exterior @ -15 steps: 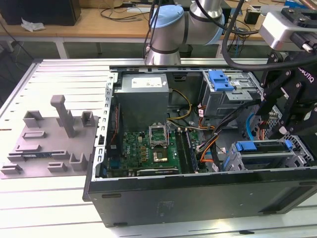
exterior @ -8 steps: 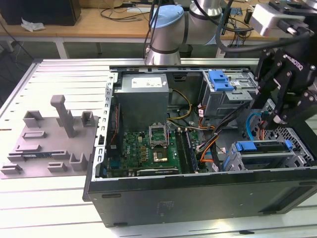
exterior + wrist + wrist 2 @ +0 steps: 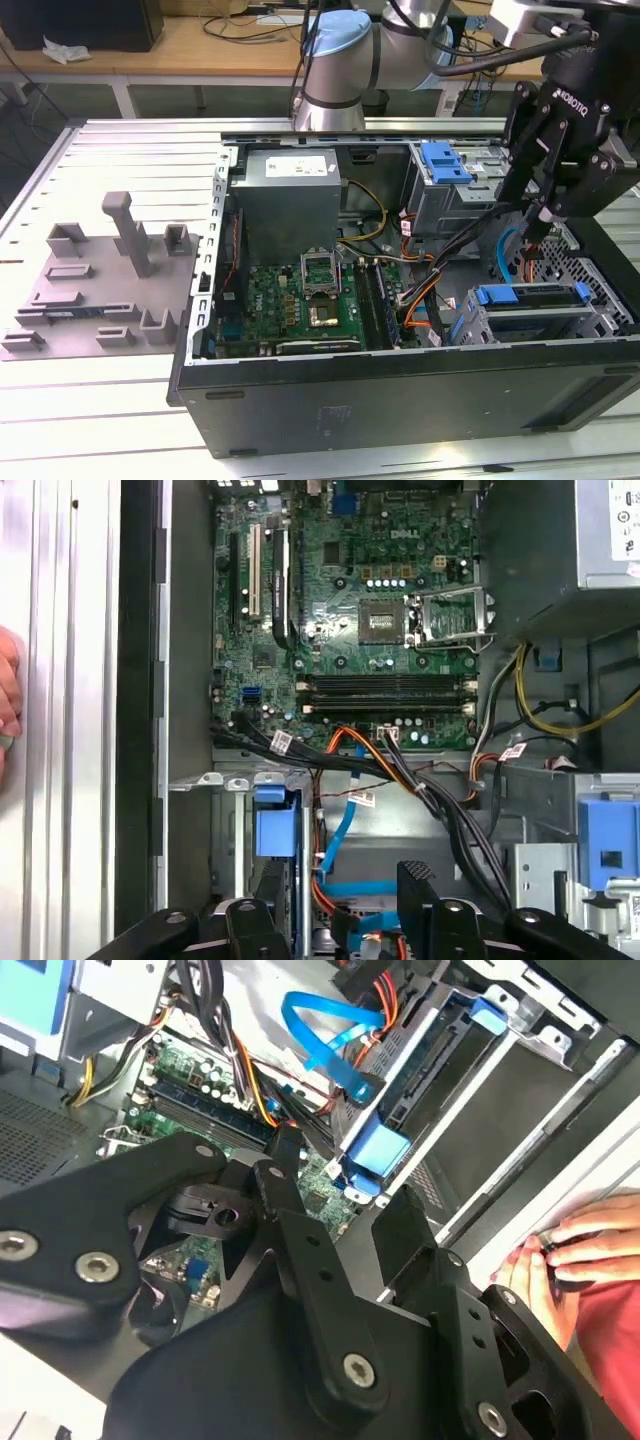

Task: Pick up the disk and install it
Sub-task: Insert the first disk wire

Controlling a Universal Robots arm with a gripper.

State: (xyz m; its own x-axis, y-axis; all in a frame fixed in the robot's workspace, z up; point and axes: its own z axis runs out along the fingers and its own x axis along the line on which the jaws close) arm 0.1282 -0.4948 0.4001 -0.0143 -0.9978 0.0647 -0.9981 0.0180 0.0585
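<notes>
The fingers stand apart with nothing clamped between them, and the gripper hangs just above the disk. The disk stands on edge in the lower bay at the case's near corner on the exterior view's right, its blue frame uppermost. It looks seated, so I judge the work to be at the end of the install. I cannot tell whether a fingertip touches the frame. To do this step well, keep the fingers square over the disk's blue frame and travel only straight up or down, because any sideways drift will catch wiring. The blue data cable loops right beside the disk, and the orange and black cable bundle runs past it towards the motherboard. Beyond the disk stands the grey drive cage with its blue latch. The power supply is farther off. Well apart from the disk, outside the computer case, sits the grey fixture with its posts. A person's hand rests outside the case wall nearest the disk, close enough to watch.
</notes>
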